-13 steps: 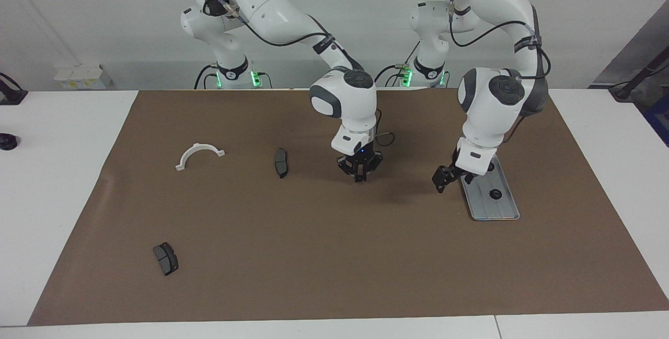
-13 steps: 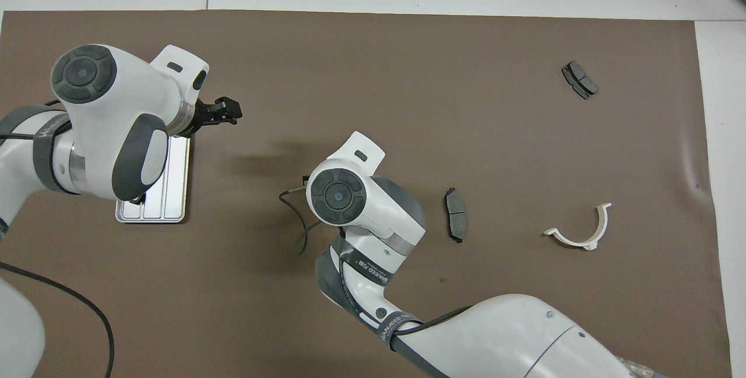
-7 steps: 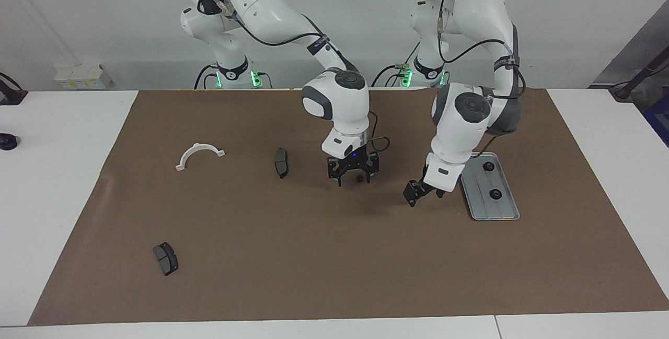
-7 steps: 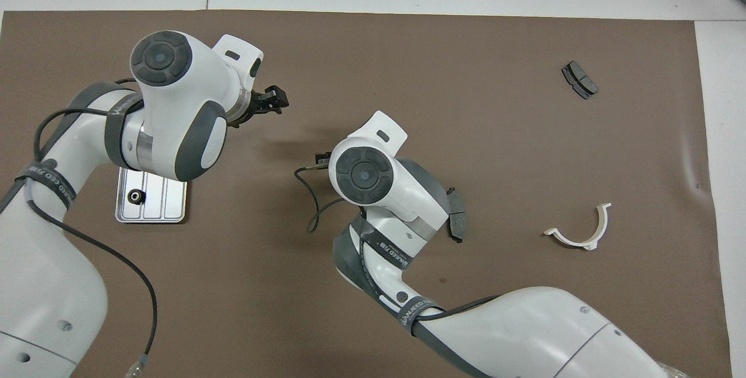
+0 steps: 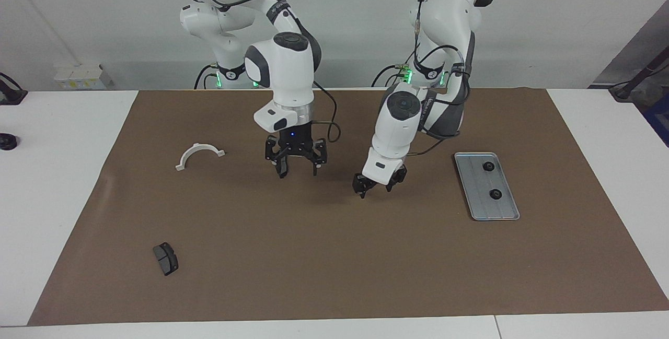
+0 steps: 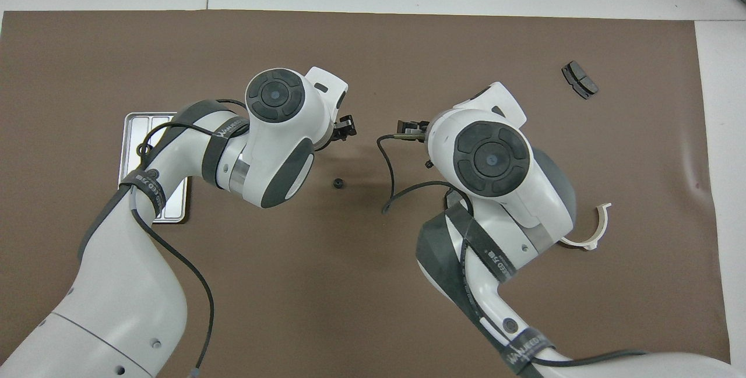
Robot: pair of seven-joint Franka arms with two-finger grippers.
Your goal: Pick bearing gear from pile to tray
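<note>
On brown mat (image 6: 326, 320): small black round bearing gear (image 6: 337, 183), probably light, stiff; pinch across rim.
Left gripper (image 5: 376, 190): spread, empty.
Right gripper (image 5: 298, 172): spread, empty.

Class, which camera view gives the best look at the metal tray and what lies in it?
The facing view: the tray lies fully uncovered there, with two small black round pieces in it. In the overhead view the left arm crosses over the tray, leaving only parts of it visible.
</note>
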